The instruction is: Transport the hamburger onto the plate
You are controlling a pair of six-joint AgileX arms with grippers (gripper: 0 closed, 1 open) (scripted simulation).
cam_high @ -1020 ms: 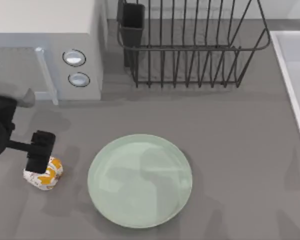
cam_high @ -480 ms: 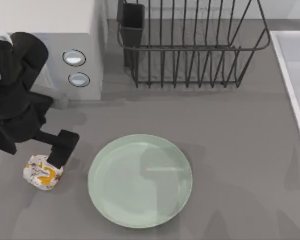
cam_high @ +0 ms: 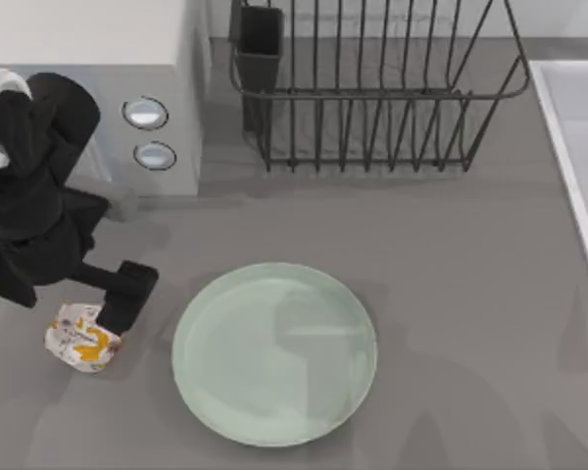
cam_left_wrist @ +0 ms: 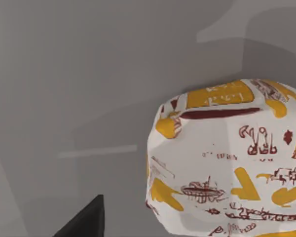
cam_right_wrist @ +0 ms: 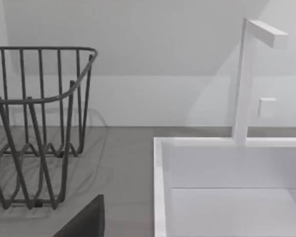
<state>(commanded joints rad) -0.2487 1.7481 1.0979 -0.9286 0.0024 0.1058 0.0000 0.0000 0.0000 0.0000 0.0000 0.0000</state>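
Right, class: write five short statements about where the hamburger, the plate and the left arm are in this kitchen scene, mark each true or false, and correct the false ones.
1. The hamburger lies on the plate. False: it rests on the grey table, off the plate's left side in the top view.
2. The left gripper is beside the hamburger, on its plate side. True.
3. The plate carries food. False: nothing lies on it.
4. A dark wire dish rack stands behind the plate. True.
5. The hamburger's wrapper is plain white. False: the left wrist view shows orange-yellow patches and dark print on it.
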